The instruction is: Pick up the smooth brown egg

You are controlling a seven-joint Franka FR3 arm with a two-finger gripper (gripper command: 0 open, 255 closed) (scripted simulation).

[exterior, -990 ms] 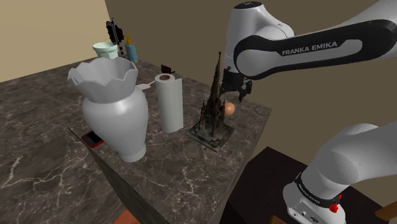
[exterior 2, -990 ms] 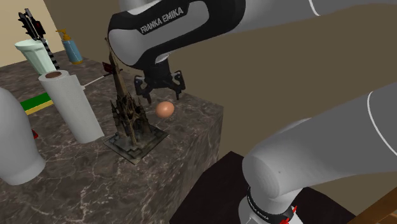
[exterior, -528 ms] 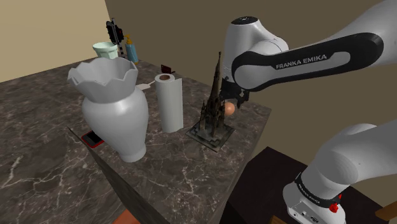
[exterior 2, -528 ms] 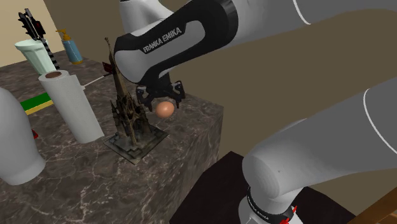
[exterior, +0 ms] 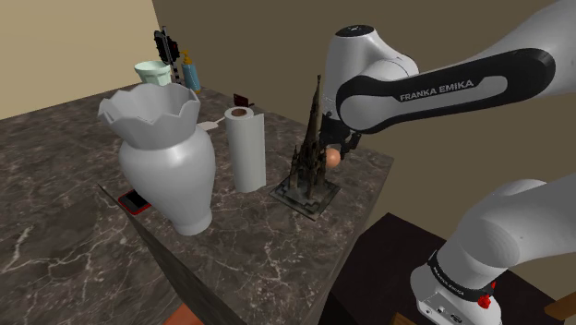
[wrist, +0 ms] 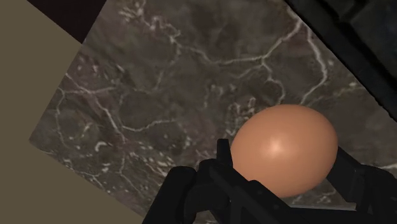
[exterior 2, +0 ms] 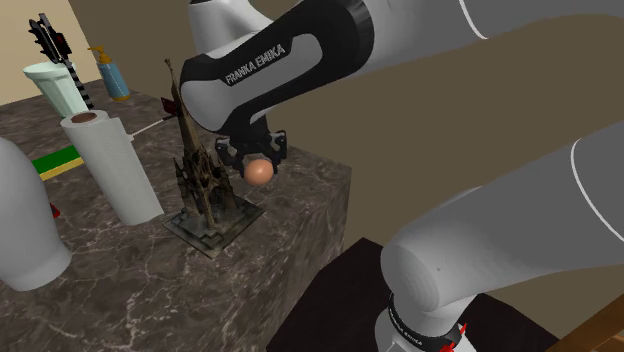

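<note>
Fingers (wrist: 222, 172) closed onto egg (wrist: 283, 149); counter (exterior 2: 300, 205) edge close, spire model (exterior 2: 205, 185) beside.

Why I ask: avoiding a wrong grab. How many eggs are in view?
1. The brown egg is clasped in the claw, beside the spired model. The vase could hide others.

There is one brown egg (exterior 2: 259, 172), one paper towel roll (exterior: 246, 148), one large pale vase (exterior: 166, 157) with a scalloped rim, one dark spired cathedral model (exterior: 306, 166), one flat red phone (exterior: 135, 201), one pale green cup (exterior: 153, 72), one blue bottle (exterior: 190, 70) and one green-and-yellow flat block (exterior 2: 50, 163), all on a single marble counter (exterior: 55, 166).
</note>
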